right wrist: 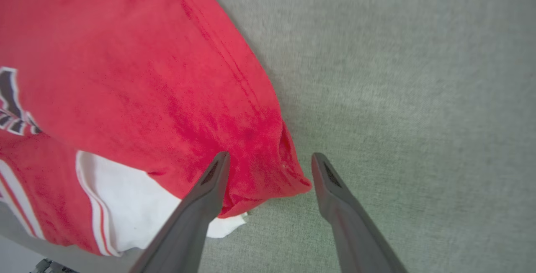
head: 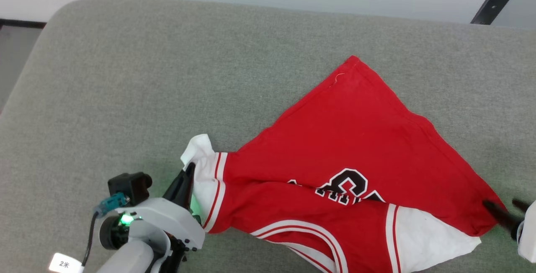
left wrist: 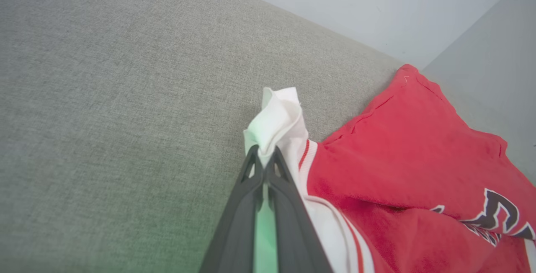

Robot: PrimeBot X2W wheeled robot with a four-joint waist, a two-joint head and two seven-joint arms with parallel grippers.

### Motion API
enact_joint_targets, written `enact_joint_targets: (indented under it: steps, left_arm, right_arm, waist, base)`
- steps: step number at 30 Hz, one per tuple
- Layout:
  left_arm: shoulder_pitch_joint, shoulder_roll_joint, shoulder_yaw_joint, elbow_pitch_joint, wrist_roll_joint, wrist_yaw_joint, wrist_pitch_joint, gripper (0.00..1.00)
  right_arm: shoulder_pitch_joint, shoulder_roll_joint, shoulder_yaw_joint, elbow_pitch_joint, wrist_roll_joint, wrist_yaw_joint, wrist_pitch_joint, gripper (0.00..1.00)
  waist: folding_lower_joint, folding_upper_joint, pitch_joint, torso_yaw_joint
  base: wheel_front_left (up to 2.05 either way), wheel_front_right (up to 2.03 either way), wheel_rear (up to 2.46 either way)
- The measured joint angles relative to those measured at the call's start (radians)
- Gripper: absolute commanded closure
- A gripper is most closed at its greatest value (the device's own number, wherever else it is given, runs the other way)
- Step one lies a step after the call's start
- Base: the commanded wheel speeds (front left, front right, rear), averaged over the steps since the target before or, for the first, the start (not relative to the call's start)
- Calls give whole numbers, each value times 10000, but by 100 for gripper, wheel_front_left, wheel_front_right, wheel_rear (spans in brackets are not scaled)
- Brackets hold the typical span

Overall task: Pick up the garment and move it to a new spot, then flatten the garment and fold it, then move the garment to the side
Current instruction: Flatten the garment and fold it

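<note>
L gripper [left wrist: 264, 155] was clamped on white sleeve end of the garment [head: 356, 139]. R gripper [right wrist: 270, 162] jaws stood apart, red corner loose btwn them on grey cushion [head: 125, 76].

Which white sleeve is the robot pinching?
The white sleeve end at the robot's left: the left gripper is shut on it. The other sleeve end lies loose beside the open right gripper.

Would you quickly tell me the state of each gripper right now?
Left gripper: closed on the white sleeve end of the shirt.
Right gripper: open, holding nothing, astride the shirt's red corner.
</note>
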Motion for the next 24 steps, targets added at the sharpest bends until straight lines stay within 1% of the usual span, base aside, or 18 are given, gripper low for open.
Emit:
enact_joint_targets:
  steps: [1,4,5,6,9,12,13,14,17,19,21,24]
  left_arm:
    - [21,15,-2,-25,0,27,0,100]
    - [18,13,-13,-71,0,27,0,100]
    - [17,17,-15,-71,0,25,-2,100]
    - [17,13,-25,-73,0,25,-4,100]
    - [2,-21,-46,-77,-31,-13,-17,100]
    - [-105,-88,-115,-52,-40,-29,-2,100]
    - [-179,-130,-146,-36,-36,-36,29,100]
    - [-253,-180,-180,-21,-23,-75,33,100]
    - [-473,-328,-307,84,67,-123,75,100]
    - [-664,-430,-397,211,117,-213,123,100]
    - [-871,-571,-487,330,163,-297,148,100]
    - [-1129,-798,-623,499,247,-397,151,100]
  right_arm:
    - [61,61,-59,-395,-12,-2,-190,0]
    - [149,251,-128,-1392,-42,-2,-1225,0]
    - [265,157,109,-1904,-151,0,-2075,0]
    - [266,123,186,-2004,-226,-2,-2487,0]
    - [170,-251,840,-2243,-378,-4,-3902,0]
    - [-386,-516,1434,-1988,-644,-4,-5223,0]
    - [-663,-694,1741,-1856,-844,-2,-5649,0]
    - [-953,-790,1954,-1636,-924,-2,-5925,0]
    - [-1891,-930,2619,-792,-1003,-2,-6504,0]
    - [-2592,-1085,3083,-182,-970,-2,-6562,0]
    - [-3280,-1267,3492,491,-851,-2,-6439,0]
    - [-4341,-1467,4075,1482,-504,0,-5781,0]
  waist:
    - [0,0,-31,-25]
    - [0,0,-90,-55]
    - [0,0,-98,-44]
    - [0,0,-96,-37]
    - [0,0,-67,15]
    - [0,0,-4,118]
    - [0,0,25,163]
    - [0,0,55,209]
    - [0,0,152,386]
    - [0,0,220,540]
    - [0,0,288,719]
    - [0,0,394,1019]
  base:
    - [0,0,0]
    - [0,0,0]
    - [0,0,0]
    - [0,0,0]
    - [0,0,0]
    - [0,0,0]
    - [0,0,0]
    - [0,0,0]
    - [0,0,0]
    - [0,0,0]
    - [0,0,0]
    - [0,0,0]
